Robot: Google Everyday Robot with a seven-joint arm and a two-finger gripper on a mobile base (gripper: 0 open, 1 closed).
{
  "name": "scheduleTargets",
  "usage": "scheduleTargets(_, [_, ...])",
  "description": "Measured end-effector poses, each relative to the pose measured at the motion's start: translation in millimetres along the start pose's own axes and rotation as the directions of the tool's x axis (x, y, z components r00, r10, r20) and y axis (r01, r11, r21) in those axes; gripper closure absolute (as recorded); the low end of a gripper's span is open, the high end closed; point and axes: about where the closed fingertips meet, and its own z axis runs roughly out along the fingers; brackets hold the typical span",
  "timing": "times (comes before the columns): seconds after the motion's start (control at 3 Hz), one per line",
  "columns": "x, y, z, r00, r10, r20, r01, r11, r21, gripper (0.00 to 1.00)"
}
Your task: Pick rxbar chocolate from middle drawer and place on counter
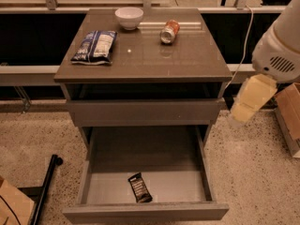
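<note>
Counter [150,62] right edge: gripper [243,112] apart beyond it, state cannot tell; rxbar chocolate [140,187] near middle drawer [145,213] front wall.

Counter [187,60]: snack bag [95,46] left, white bowl [129,18] rear, orange can [169,31] rear-right; tool [246,106] beyond right edge.

Counter [154,60]: glossy grey-brown. Middle drawer [145,212]: matching grey-brown front, paler grey floor. Rxbar chocolate [139,187]: black, white lettering. Snack bag [95,46]: blue and white. Bowl [129,18]: white. Can [169,31]: orange. Gripper [244,109], right of the cabinet: pale yellow, below the white arm [281,46]. Floor [253,172]: speckled beige.
</note>
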Motion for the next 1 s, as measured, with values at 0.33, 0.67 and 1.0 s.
scheduleTargets(0.33, [-11.5, -8.6, 50.7, 0.99, 0.141, -0.02, -0.142, 0.9895, -0.028, 0.0])
scheduleTargets(0.67, [-23.9, -17.4, 101.5, 0.966, 0.253, -0.058, -0.253, 0.9673, -0.008, 0.0])
scheduleTargets(1.0, [-25.5, -18.1, 109.5, 0.949, 0.309, -0.064, -0.31, 0.9506, -0.007, 0.0])
